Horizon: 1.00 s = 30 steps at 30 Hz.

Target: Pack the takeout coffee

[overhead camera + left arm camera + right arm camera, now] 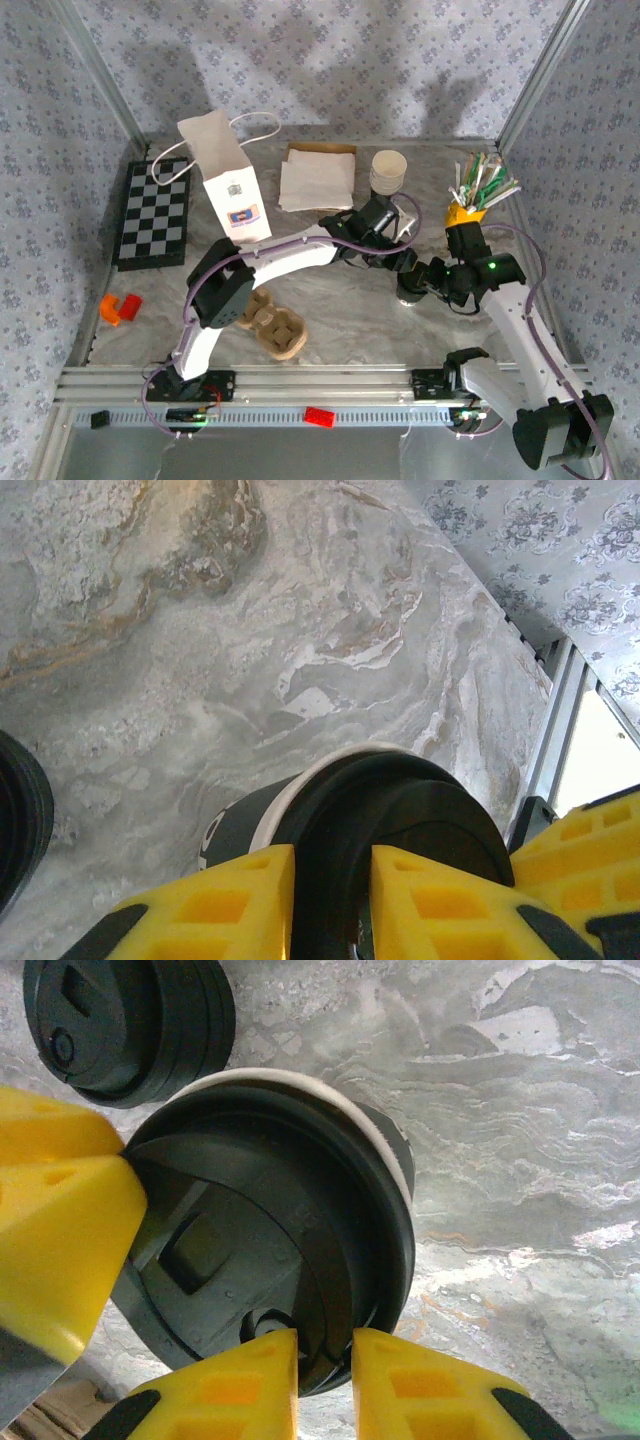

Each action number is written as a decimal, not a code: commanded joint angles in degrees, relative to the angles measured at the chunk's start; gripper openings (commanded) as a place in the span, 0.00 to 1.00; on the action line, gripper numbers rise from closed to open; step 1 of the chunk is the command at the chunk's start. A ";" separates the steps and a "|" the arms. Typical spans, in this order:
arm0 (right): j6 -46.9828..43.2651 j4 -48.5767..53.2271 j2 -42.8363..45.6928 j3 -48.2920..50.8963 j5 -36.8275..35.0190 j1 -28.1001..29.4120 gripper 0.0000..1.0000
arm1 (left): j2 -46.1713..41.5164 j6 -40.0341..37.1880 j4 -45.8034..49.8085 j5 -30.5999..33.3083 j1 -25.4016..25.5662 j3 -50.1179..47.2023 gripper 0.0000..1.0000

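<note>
From above, the takeout coffee (410,290) stands on the tabletop (350,310), right of centre, with both my wrists meeting over it. Left wrist: my left jaws clench its black lid's rim. Right wrist: my right jaws straddle that rim, and I cannot tell if they are clamped or loose. Stacked black lids (130,1020) lie just beside.

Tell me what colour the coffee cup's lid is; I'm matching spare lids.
Plain black. The lid shows best in the right wrist view.
</note>
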<state>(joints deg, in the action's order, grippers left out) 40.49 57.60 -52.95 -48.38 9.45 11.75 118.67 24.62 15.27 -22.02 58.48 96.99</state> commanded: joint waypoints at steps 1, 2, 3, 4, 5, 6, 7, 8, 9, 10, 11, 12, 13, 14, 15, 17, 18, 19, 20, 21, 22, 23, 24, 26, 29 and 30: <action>2.68 1.88 0.57 1.12 0.92 0.56 0.23 | 2.53 -1.94 1.53 -0.21 -0.60 1.36 0.25; 2.76 2.22 0.63 1.31 2.50 0.48 0.24 | 2.40 -2.07 1.43 -0.46 -0.64 1.36 0.26; 2.43 1.80 0.61 1.30 3.41 0.15 0.25 | 2.15 -2.30 1.53 -0.57 -0.68 1.44 0.27; 2.70 1.22 0.81 1.20 3.20 0.00 0.27 | 1.87 -2.59 1.61 -0.61 -0.65 1.41 0.28; 2.76 0.68 0.93 0.76 2.52 0.06 0.29 | 1.45 -2.81 1.48 -0.70 -0.66 1.34 0.29; 2.66 0.62 1.21 0.43 2.24 0.03 0.30 | 0.87 -2.87 1.35 -0.83 -0.68 1.36 0.31; 2.74 0.81 1.28 0.24 2.83 -0.05 0.30 | 0.42 -2.91 1.17 -0.91 -0.75 1.36 0.33; 2.51 1.14 1.44 -0.13 3.53 -0.06 0.31 | -0.13 -2.82 0.71 -1.28 -0.73 1.16 0.37; 2.07 1.83 1.42 -0.44 3.56 -0.16 0.31 | -0.80 -2.57 0.16 -1.61 -0.76 0.86 0.38; 1.67 2.34 1.44 -0.76 3.42 -0.46 0.32 | -1.38 -2.31 -0.05 -1.56 -0.73 0.67 0.38; 1.22 2.81 1.57 -1.27 3.37 -0.79 0.32 | -2.17 -1.85 -0.27 -1.11 -0.78 0.28 0.39; 0.78 3.20 1.76 -1.72 3.53 -1.20 0.33 | -2.93 -1.25 -0.37 -0.50 -0.82 -0.15 0.41; 0.35 3.47 1.96 -2.13 3.72 -1.69 0.33 | -3.61 -0.45 -0.32 0.16 -0.82 -0.58 0.43; -0.13 3.76 2.07 -2.71 4.25 -2.22 0.34 | -4.64 0.60 -0.45 1.11 -0.90 -1.35 0.44; -0.76 4.29 2.02 -3.31 4.66 -2.93 0.35 | -5.64 1.67 -0.88 1.72 -0.95 -2.34 0.45; -2.08 5.13 1.68 -4.29 4.94 -4.18 0.37 | -7.80 3.90 -1.86 3.24 -0.98 -4.53 0.48; -2.89 5.70 1.50 -4.73 4.81 -5.08 0.37 | -8.78 4.93 -1.89 3.83 -1.00 -5.50 0.49; -3.58 5.86 1.26 -4.94 4.98 -5.98 0.37 | -9.57 6.04 -1.11 4.72 -1.00 -6.05 0.49; -3.92 5.61 0.95 -4.95 5.59 -7.19 0.38 | -10.45 7.18 -0.21 5.59 -0.95 -6.87 0.50; -5.53 5.22 0.28 -4.89 6.87 -8.41 0.38 | -11.39 8.34 -0.35 5.74 -0.86 -8.28 0.51; -6.74 4.98 -0.33 -4.97 7.88 -9.49 0.38 | -12.05 9.78 -0.78 5.78 -0.83 -9.60 0.51; -7.72 4.95 -1.43 -5.10 8.97 -10.62 0.37 | -12.44 11.64 -1.13 5.53 -0.78 -10.81 0.51; -8.69 4.72 -2.27 -5.32 9.88 -11.39 0.36 | -12.59 13.02 -1.94 4.46 -0.74 -11.76 0.50; -9.32 3.89 -3.01 -5.09 10.15 -12.27 0.34 | -12.14 14.88 -2.64 3.42 -0.49 -12.38 0.50; -9.98 2.22 -3.64 -3.87 12.61 -14.26 0.31 | -10.42 15.18 -1.40 2.98 0.01 -10.92 0.49; -10.16 1.64 -3.96 -3.41 13.63 -14.96 0.31 | -9.78 15.36 -1.73 2.32 0.06 -10.56 0.49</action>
<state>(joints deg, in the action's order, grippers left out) 32.84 60.01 -56.60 -52.27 19.25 -1.65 107.66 37.45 13.96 -18.24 58.02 85.56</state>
